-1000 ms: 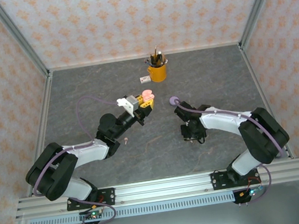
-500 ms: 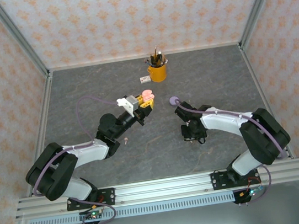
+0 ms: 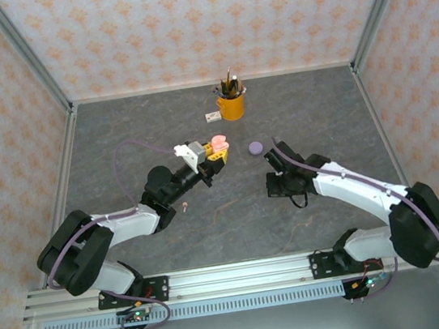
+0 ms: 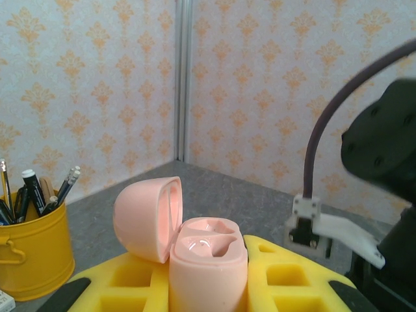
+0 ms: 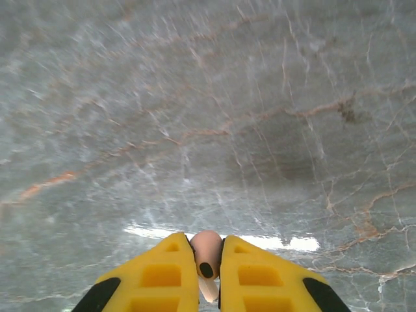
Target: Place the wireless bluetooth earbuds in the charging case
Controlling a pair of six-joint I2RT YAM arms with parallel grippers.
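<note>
My left gripper [image 3: 215,151] is shut on the pink charging case [image 3: 217,143], held above the table's middle. The case [image 4: 208,260] stands upright between the yellow fingers [image 4: 286,273]. Its lid [image 4: 146,218] is swung open to the left, and both moulded wells are bare. My right gripper [image 5: 208,252] is shut on a pale pink earbud [image 5: 207,255], its stem pointing down between the yellow pads, above the marbled table. From above, this gripper [image 3: 275,184] hangs right of centre. A second pink earbud [image 3: 186,207] lies on the table beside the left arm.
A closed lilac round case [image 3: 255,148] rests on the table between the two grippers. A yellow pen cup [image 3: 231,105] and a small white eraser [image 3: 213,117] sit near the back. The cup [image 4: 32,257] also stands behind the held case. Patterned walls enclose the table.
The right gripper has shut further and risen higher above the table. The left arm with the pink case has barely shifted.
</note>
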